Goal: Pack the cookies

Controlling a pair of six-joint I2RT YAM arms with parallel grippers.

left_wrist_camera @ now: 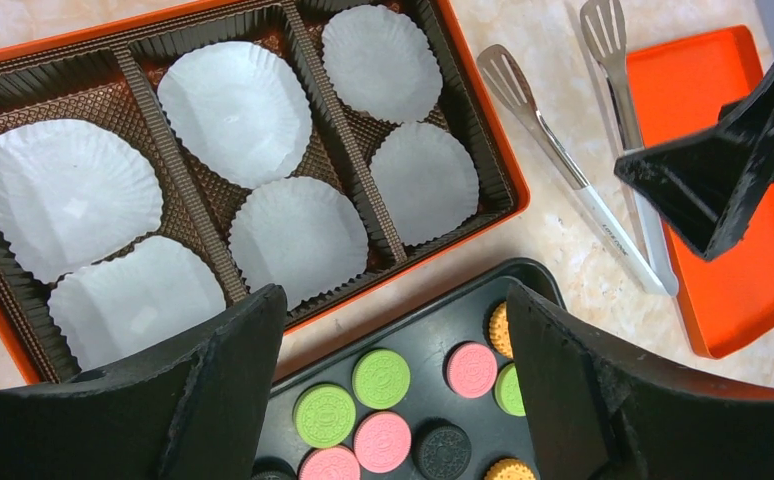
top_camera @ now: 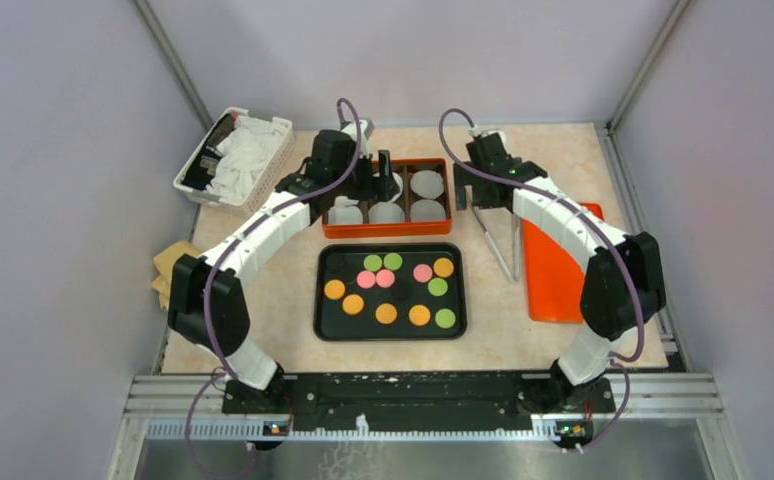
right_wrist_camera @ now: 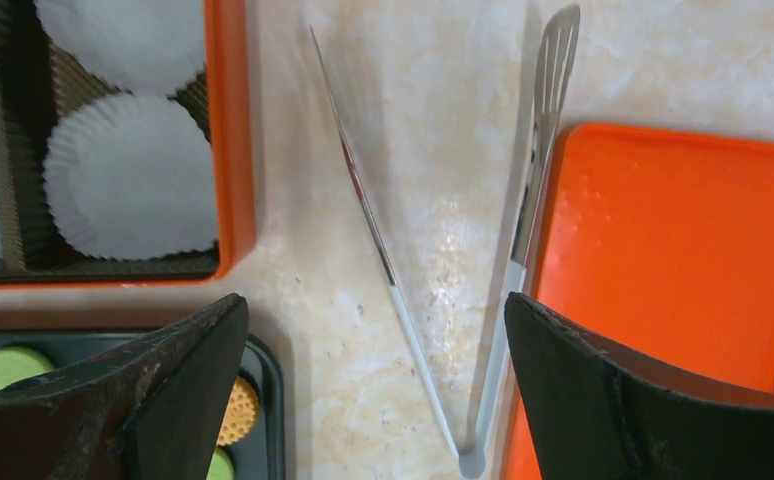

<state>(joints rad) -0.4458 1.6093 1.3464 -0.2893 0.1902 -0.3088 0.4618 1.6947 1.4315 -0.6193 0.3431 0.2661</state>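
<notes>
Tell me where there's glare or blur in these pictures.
Top external: even, soft light with only faint shadows. Left wrist: sharp, but the white liners nearly blow out. Right wrist: the tongs look smeared, and there is a sheen on the table.

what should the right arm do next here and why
Probably lower the right gripper straight onto the tongs. Its jaws stand open above them. The tongs lie untouched on the table between the orange box and the flat orange tray. The cookies all sit on the black tray, with none in the paper liners yet.
</notes>
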